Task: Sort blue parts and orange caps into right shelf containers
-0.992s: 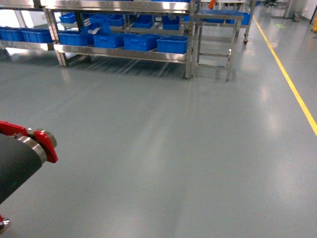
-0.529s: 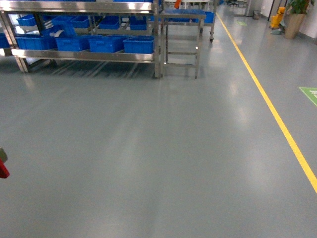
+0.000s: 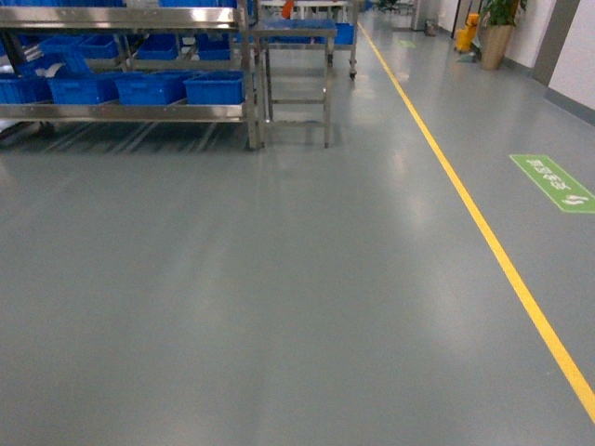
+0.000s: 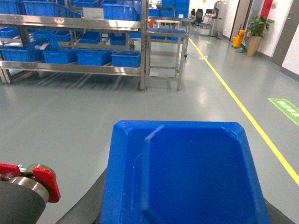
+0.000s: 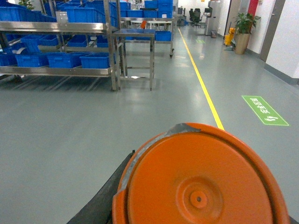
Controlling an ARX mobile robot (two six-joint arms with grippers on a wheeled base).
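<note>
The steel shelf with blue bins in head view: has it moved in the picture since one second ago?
Yes. The shelf slid left in the frame; the yellow floor line did too, so the camera turned right.

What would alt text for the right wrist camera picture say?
A large orange cap fills the foreground, close to the camera. Beyond it lies grey floor with a yellow line, and steel shelving holding blue bins at upper left.

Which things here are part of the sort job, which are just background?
Job:
- blue part, filling the left wrist view
- orange cap, filling the right wrist view
- blue bins on the steel shelf

Background:
- yellow floor line
- green floor sign
- potted plant
- small steel table
</note>
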